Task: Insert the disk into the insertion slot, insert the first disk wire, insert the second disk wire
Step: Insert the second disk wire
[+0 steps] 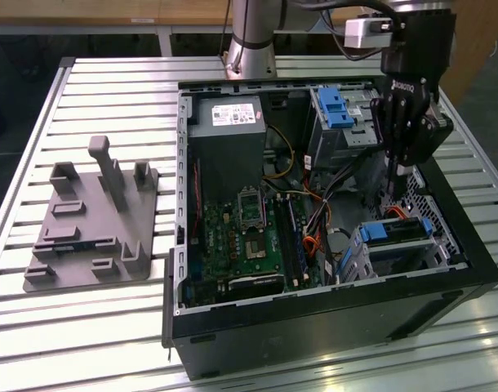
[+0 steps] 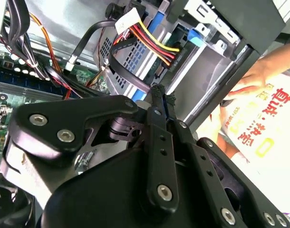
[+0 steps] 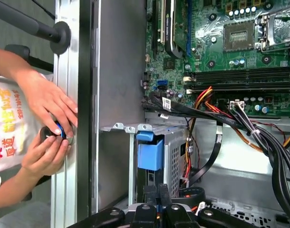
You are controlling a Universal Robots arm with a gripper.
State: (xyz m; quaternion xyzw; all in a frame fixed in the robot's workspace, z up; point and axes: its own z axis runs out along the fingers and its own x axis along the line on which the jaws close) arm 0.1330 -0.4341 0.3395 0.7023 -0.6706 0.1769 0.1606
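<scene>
Your claw [image 1: 393, 181] hangs inside the open computer case [image 1: 331, 318], just above the low grey insertion slot [image 1: 400, 249] at the exterior view's right. In the second wrist view its fingers [image 2: 159, 95] are closed on a flat black cable, with a small gap between them. The disk [image 1: 389, 232] in its blue carrier already sits in that slot. A bundle of coloured wires [image 2: 152, 45] runs close past the fingertips. A person's hands [image 3: 47, 126] work at the case's outer edge.
</scene>
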